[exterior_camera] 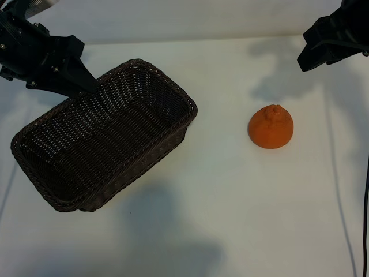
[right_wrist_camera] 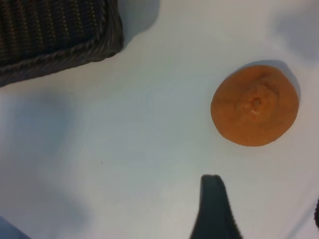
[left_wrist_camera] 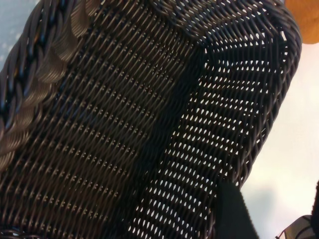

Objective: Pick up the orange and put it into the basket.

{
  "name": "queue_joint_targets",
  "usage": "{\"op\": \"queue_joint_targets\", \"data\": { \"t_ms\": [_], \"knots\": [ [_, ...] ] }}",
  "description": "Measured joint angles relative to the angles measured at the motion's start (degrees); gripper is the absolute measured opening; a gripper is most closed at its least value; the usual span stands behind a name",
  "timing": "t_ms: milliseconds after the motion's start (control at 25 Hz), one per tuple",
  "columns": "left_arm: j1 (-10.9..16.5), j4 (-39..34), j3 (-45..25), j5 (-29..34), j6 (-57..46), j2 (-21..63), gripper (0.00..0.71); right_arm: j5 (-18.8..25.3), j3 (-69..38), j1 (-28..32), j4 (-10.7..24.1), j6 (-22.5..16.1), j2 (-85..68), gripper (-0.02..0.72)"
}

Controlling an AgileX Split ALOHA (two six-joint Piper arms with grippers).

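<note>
The orange (exterior_camera: 271, 127) sits on the white table right of centre, knobby stem end up, with nothing touching it. The dark brown wicker basket (exterior_camera: 63, 199) is at the left, tilted, its long axis diagonal. My left gripper (exterior_camera: 85, 85) is at the basket's far long rim, part open above the wicker. In the left wrist view one finger (left_wrist_camera: 232, 214) shows in front of the basket (left_wrist_camera: 99, 124) wall and the other just shows at the right edge. My right gripper (exterior_camera: 323, 49) hangs open and empty at the top right, behind the orange (right_wrist_camera: 254, 105). One of its fingers (right_wrist_camera: 214, 209) shows.
The white table (exterior_camera: 230, 219) stretches bare between the basket and the orange and along the front. Soft arm shadows fall on it. A dark cable (exterior_camera: 364, 225) runs down the right edge.
</note>
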State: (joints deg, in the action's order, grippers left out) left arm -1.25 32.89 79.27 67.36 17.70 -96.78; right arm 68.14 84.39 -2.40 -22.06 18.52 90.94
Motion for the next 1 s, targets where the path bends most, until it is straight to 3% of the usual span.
{"op": "queue_joint_targets", "data": {
  "t_ms": [1000],
  "knots": [
    [0.0, -1.0, 0.0, 0.0, 0.0, 0.0, 0.425, 0.3, 0.0, 0.0, 0.0, 0.0, 0.0, 0.467]
  ]
}}
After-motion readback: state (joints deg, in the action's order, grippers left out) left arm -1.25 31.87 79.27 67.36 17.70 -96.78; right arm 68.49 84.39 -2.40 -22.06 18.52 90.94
